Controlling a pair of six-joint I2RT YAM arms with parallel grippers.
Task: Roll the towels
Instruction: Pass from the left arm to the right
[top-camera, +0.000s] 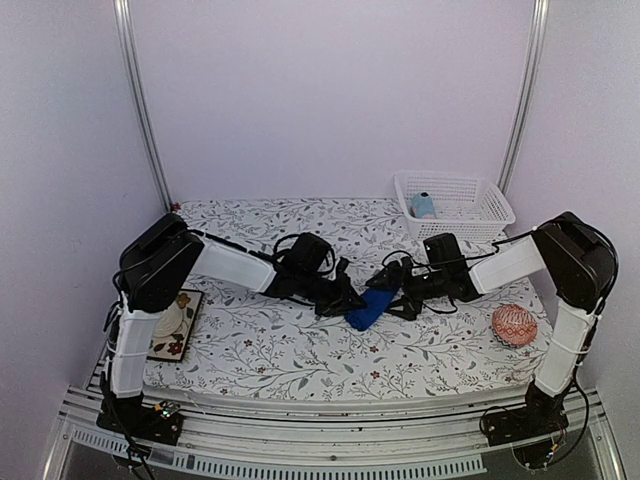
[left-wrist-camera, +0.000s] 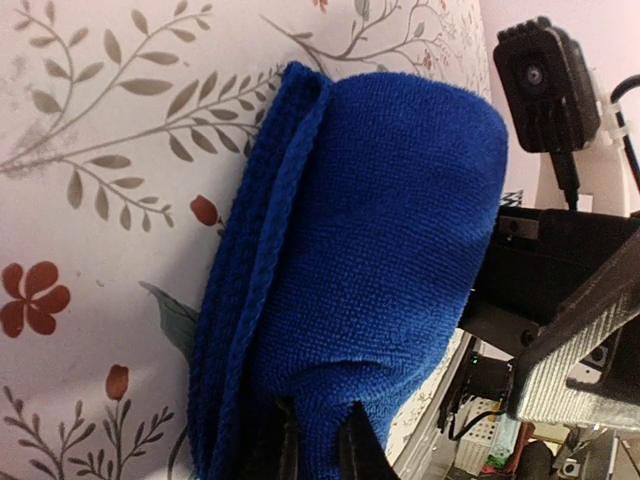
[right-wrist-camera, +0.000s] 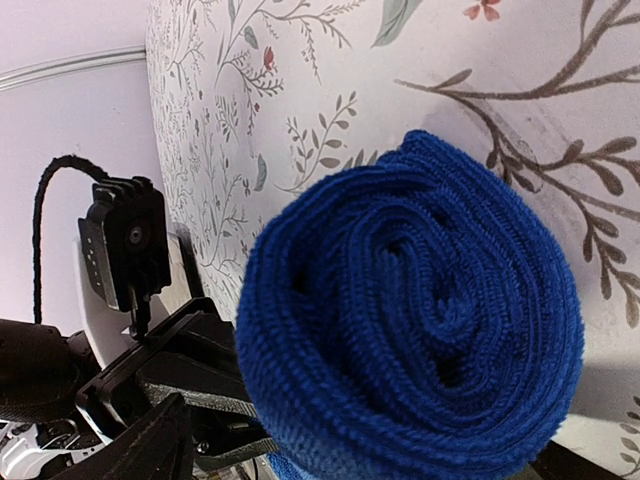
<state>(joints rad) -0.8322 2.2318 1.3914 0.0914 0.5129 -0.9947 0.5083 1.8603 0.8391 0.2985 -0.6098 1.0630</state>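
From the top camera, the royal-blue towel (top-camera: 370, 308) lies in the middle of the floral table (top-camera: 300, 350) as a short bundle between the two arms. Both arms reach inward with elbows raised and forearms low, so the left gripper (top-camera: 343, 300) and right gripper (top-camera: 402, 290) meet at the towel's two ends. The light-blue towel (top-camera: 423, 205) sits in the white basket (top-camera: 470, 228) at the far right. It seems finished, though it is too small to confirm. The pink-red ball (top-camera: 514, 325) lies apart near the right arm. In the left wrist view the towel is a thick roll, and the left fingers (left-wrist-camera: 288, 455) are pressed close, pinching its near end. The right wrist view looks end-on at a tight spiral, so the rolling looks nearly complete. The right fingers are spread wide.
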